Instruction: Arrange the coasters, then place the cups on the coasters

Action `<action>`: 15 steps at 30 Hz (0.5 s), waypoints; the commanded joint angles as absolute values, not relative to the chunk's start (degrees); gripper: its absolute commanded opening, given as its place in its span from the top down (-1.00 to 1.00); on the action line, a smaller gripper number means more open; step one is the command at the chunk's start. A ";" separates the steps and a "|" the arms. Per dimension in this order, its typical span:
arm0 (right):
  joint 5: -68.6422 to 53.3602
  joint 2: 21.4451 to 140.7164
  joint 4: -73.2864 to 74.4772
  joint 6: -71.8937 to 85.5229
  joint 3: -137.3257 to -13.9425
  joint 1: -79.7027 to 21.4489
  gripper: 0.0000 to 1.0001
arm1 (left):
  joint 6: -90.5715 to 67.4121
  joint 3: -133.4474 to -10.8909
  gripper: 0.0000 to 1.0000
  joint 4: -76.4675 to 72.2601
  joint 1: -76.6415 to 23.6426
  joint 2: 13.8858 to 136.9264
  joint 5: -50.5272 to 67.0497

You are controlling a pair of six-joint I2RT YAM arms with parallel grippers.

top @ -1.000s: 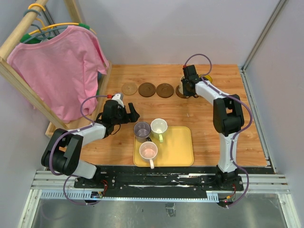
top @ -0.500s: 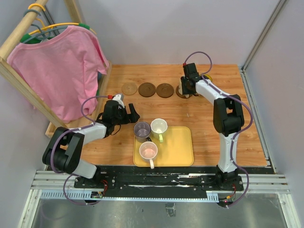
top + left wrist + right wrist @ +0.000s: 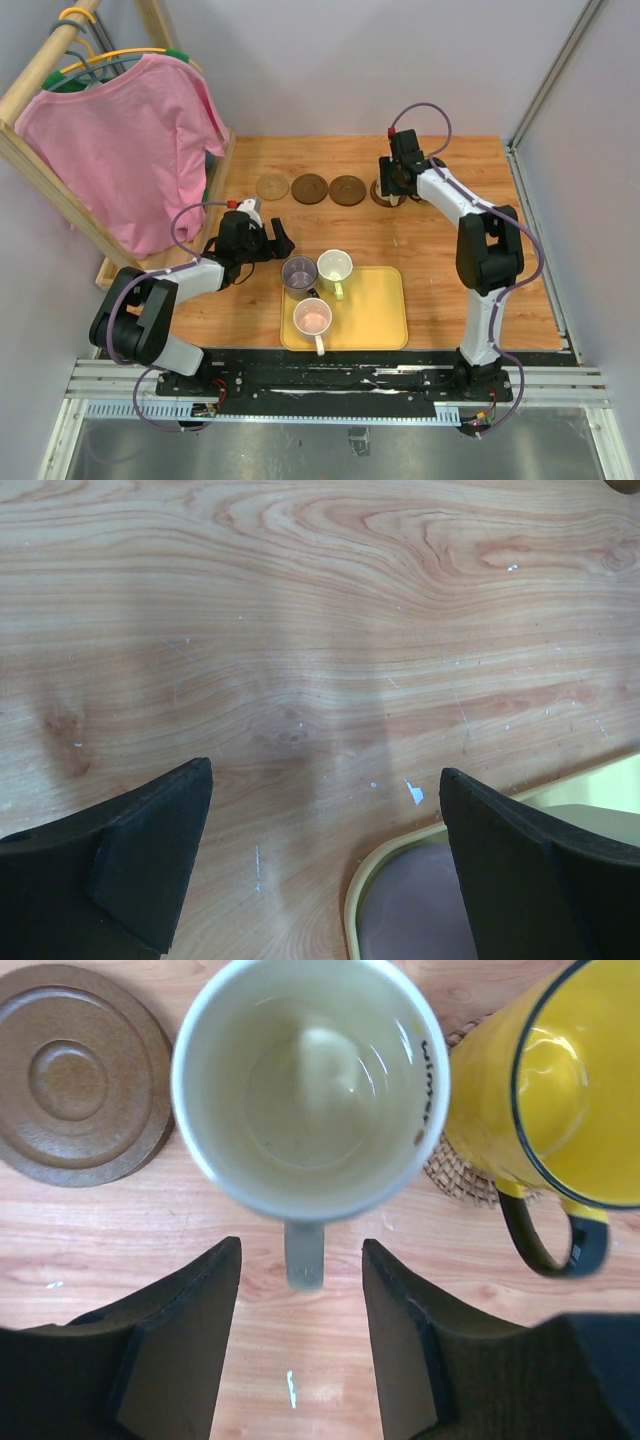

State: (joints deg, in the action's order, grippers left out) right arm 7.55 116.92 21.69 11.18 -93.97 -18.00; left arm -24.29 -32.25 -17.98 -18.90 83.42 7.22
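Right pincer (image 3: 300,1260), jaws parted and empty, straddles the handle of the cream cup (image 3: 310,1090) beside the yellow cup (image 3: 560,1080), arm stretched to the far counter (image 3: 470,160); left pincer (image 3: 325,780), fully spread and empty, hovers low beside the tray (image 3: 375,310).

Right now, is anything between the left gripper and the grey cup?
Nothing visible. The left gripper, open, hangs beside the grey cup at the far left corner of the tray, with only bare table between them.
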 commanded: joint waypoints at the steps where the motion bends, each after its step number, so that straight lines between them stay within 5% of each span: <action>1: 10.69 108.99 19.98 10.47 -91.40 -20.08 -0.08 | -23.86 -32.92 -0.99 -19.87 -19.16 82.77 7.40; 13: 13.41 88.48 20.05 12.37 -75.56 -28.52 -0.28 | -22.40 -32.40 -0.99 -19.09 -19.16 80.00 7.69; 15: 10.64 84.66 20.05 13.44 -71.50 -30.27 -0.46 | -22.24 -32.11 -0.99 -18.98 -19.16 79.31 7.68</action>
State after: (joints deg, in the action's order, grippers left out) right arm 12.62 90.26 19.25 11.31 -77.43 -26.87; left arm -23.57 -32.25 -17.89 -18.90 81.84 7.40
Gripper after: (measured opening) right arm 0.664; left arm 0.994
